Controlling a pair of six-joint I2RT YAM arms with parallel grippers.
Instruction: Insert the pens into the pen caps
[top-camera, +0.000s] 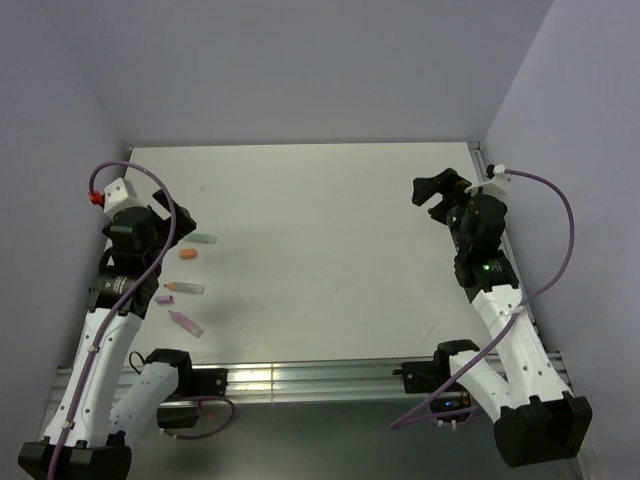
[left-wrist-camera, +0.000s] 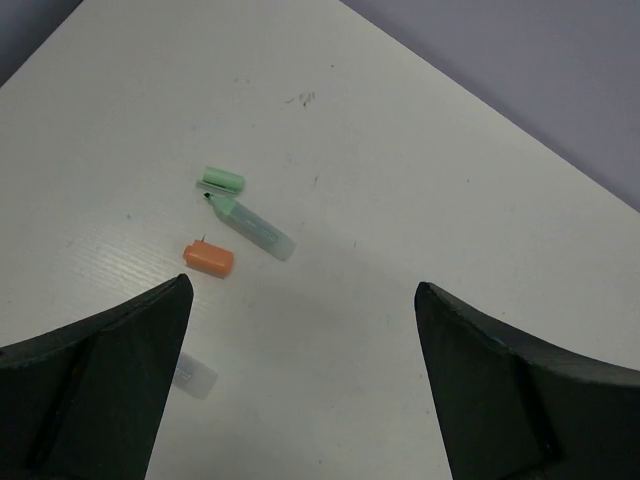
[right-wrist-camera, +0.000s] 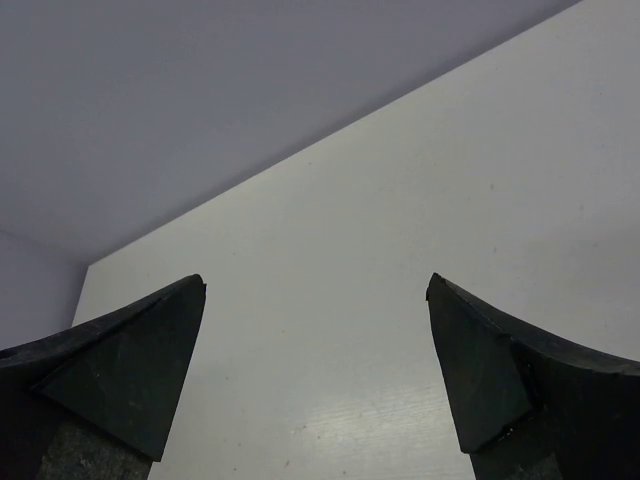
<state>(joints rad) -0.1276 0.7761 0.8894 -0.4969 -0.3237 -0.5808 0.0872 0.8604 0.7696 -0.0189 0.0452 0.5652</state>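
Observation:
Several pens and caps lie near the table's left edge. In the left wrist view a green cap (left-wrist-camera: 222, 179) lies beside a mint-green pen (left-wrist-camera: 250, 225), with an orange cap (left-wrist-camera: 208, 258) just below. From above, the mint-green pen (top-camera: 203, 239), orange cap (top-camera: 187, 254), pale orange-tipped pen (top-camera: 185, 288), purple cap (top-camera: 164, 299) and pink pen (top-camera: 186, 323) form a loose column. My left gripper (top-camera: 172, 215) (left-wrist-camera: 303, 285) hangs open just left of them, holding nothing. The right gripper (top-camera: 435, 197) (right-wrist-camera: 316, 280) is open over bare table at the far right.
The white table (top-camera: 320, 260) is walled by purple panels at the back and on both sides. A metal rail (top-camera: 300, 380) runs along the near edge between the arm bases. The end of the pale pen (left-wrist-camera: 195, 376) peeks out beside my left finger.

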